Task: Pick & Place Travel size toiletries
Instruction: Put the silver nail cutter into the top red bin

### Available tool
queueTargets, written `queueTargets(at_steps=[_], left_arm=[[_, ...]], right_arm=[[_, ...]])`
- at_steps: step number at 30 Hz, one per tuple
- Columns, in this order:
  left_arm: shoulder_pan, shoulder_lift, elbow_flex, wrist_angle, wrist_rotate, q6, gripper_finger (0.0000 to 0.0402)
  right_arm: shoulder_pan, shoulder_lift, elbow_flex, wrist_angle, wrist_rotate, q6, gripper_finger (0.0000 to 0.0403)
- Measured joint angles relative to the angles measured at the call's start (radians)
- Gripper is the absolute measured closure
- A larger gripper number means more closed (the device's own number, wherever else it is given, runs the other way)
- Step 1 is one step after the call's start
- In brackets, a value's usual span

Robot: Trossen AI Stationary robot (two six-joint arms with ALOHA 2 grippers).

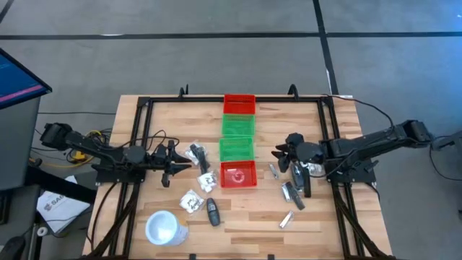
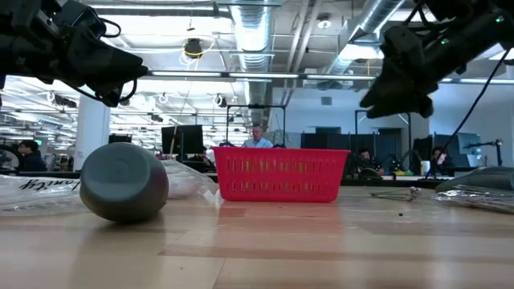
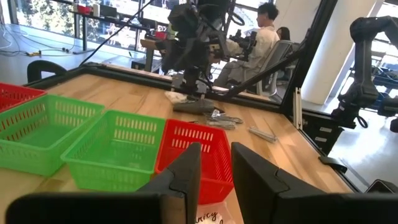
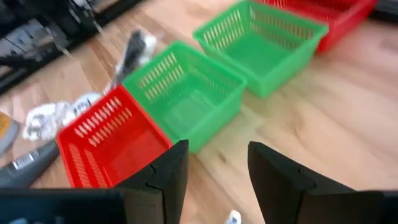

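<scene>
White cup [image 1: 162, 227], two green bins [image 1: 237, 136], two red bins [image 1: 238, 174]

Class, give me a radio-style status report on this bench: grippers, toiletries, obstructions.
Left gripper open, empty, beside the packets. Right gripper open, empty, near the red bin. Toiletries all on the table, none binned. Nothing blocking.

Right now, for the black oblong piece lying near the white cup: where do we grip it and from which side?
Probably grip the black oblong piece across its narrow middle, coming straight down from above. It lies flat on the table, its long axis running away from the front edge, with bare wood on both long sides. The left claw is nearer; the white cup sits clear.
</scene>
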Motion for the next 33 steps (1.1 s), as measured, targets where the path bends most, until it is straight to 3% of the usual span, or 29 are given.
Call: queueTargets(at_steps=[8, 13, 21, 33], left_arm=[[0.000, 0.000, 0.000, 0.006, 0.000, 0.000, 0.0320], [0.000, 0.000, 0.000, 0.008, 0.000, 0.000, 0.0320], [0.000, 0.000, 0.000, 0.015, 0.000, 0.000, 0.0320], [0.000, 0.000, 0.000, 0.017, 0.000, -0.002, 0.0320]], right_arm=[[0.100, 0.000, 0.008, -0.058, -0.004, 0.102, 0.0284], [0.154, 0.055, 0.008, -0.041, -0.042, 0.155, 0.0285], [0.175, 0.297, 0.119, -0.118, -0.052, 0.237, 0.0283], [0.159, 0.702, 0.502, -0.600, -0.072, 0.279, 0.0260]])
